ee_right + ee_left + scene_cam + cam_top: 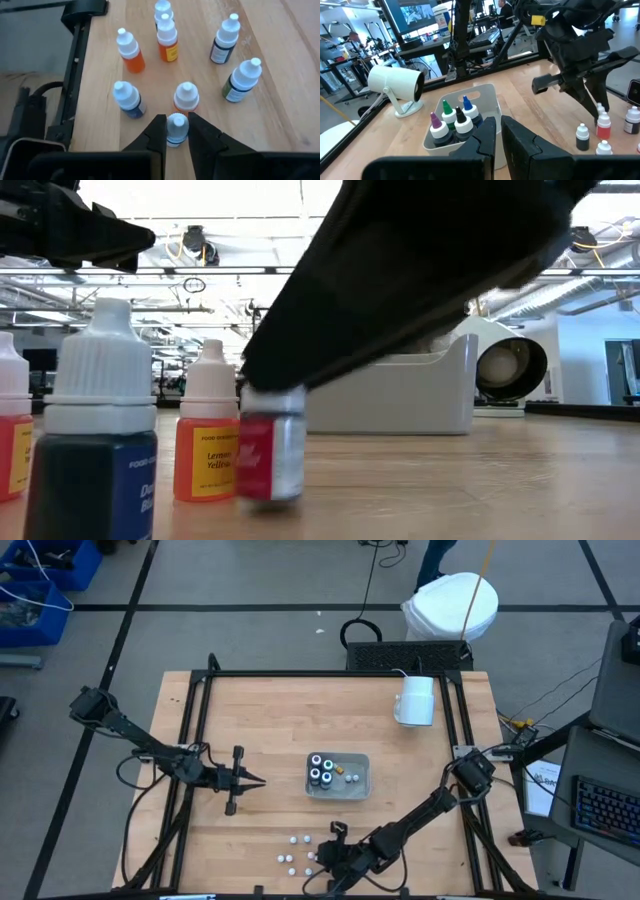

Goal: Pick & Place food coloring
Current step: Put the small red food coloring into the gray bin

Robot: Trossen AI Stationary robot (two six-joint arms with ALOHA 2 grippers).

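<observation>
High view: right hand (pixel 322 858) sits low among the loose dropper bottles (pixel 293 840) near the desk's (pixel 280 720) front edge, well short of the clear tray (pixel 352 785). Left hand (pixel 258 780) hovers beside the tray.

Low view: a red bottle (pixel 268 455) stands upright under the dark arm.

Left wrist view: its fingers are nearly closed, empty; four dark bottles (pixel 451 123) upright in the tray.

Right wrist view: fingers (pixel 155 132) touch one upright white-capped bottle (pixel 177 130) on both sides.

Orange dropper bottle (pixel 208 442): yellow label reads "Lemon Yellow". Blue bottle (pixel 92 435): label only partly legible.
</observation>
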